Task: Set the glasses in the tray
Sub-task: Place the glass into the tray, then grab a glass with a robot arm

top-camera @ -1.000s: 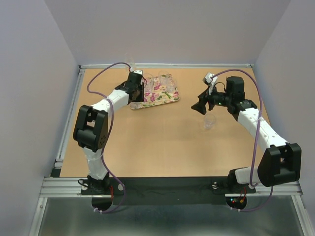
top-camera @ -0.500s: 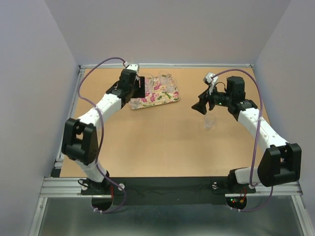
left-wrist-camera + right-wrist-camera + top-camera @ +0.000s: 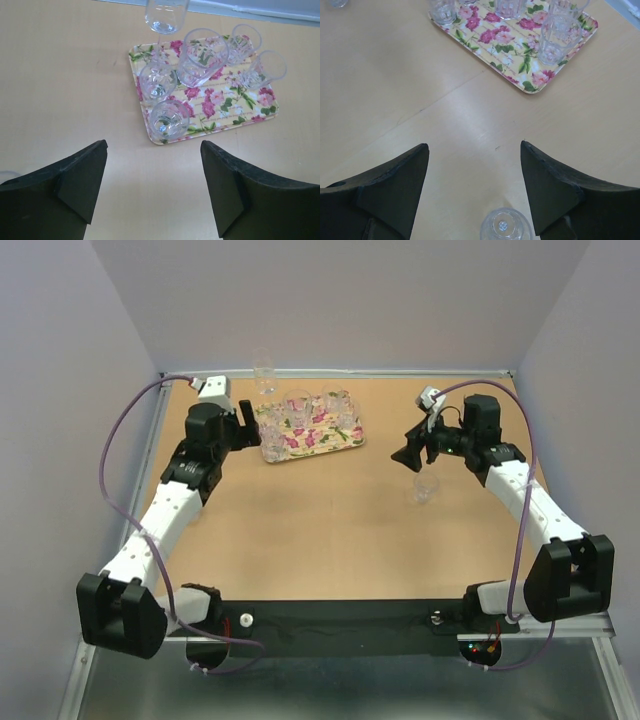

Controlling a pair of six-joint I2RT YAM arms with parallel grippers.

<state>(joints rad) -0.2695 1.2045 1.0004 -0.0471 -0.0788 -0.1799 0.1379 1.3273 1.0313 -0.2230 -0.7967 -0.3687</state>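
The floral tray (image 3: 322,439) lies at the back left of the table with several clear glasses (image 3: 297,405) standing on it. My left gripper (image 3: 245,424) is open and empty, just left of the tray. In the left wrist view the tray (image 3: 220,100) and its glasses (image 3: 169,120) lie ahead of the open gripper (image 3: 154,150). One glass (image 3: 264,372) stands off the tray by the back edge. Another glass (image 3: 426,487) stands alone on the table at the right. My right gripper (image 3: 408,456) is open just above and behind it. In the right wrist view this glass (image 3: 507,227) sits low between the open fingers (image 3: 395,180).
The table is ringed by grey walls and a metal rail (image 3: 340,372) at the back. The right wrist view shows the tray (image 3: 505,45) far ahead, with bare wood between it and the lone glass.
My left arm has drawn back to the left, off the tray, with its gripper open and empty. The glasses on the tray now show uncovered. The right arm has hardly moved.
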